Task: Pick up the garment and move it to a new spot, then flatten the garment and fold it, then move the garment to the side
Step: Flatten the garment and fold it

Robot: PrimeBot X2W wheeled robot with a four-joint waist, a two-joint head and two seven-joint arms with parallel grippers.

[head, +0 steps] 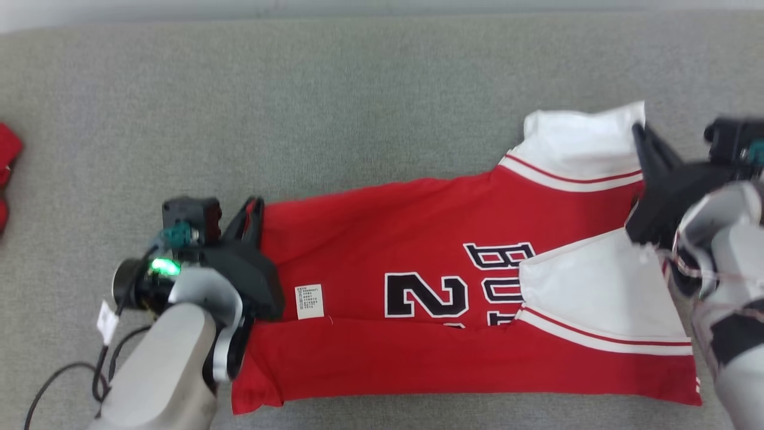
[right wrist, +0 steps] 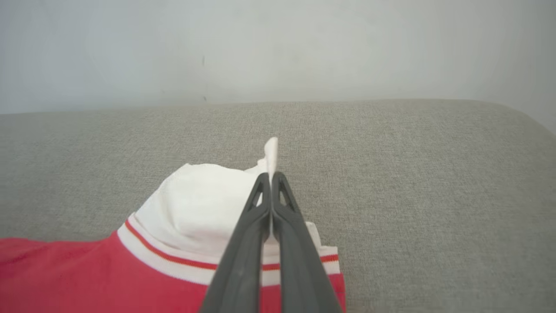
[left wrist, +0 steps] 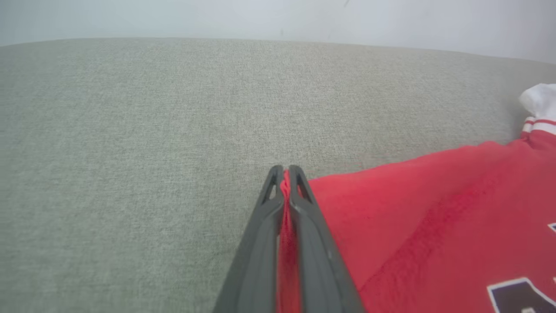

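red garment point(head: 382, 239) in left claw point(left wrist: 282, 172)

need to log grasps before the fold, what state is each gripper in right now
Left gripper: closed, pinching an edge of the red jersey.
Right gripper: closed, pinching the white sleeve of that jersey.

Left gripper point(left wrist: 283, 171), right gripper point(right wrist: 271, 176) clamped on garment point(head: 370, 239); arms spread wide.

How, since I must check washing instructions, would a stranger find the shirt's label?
On the grey cushion lies a red shirt with white sleeves. Near the end pinched by the left gripper sits the label: a small white rectangle of fine print, unlike the big black numbers.
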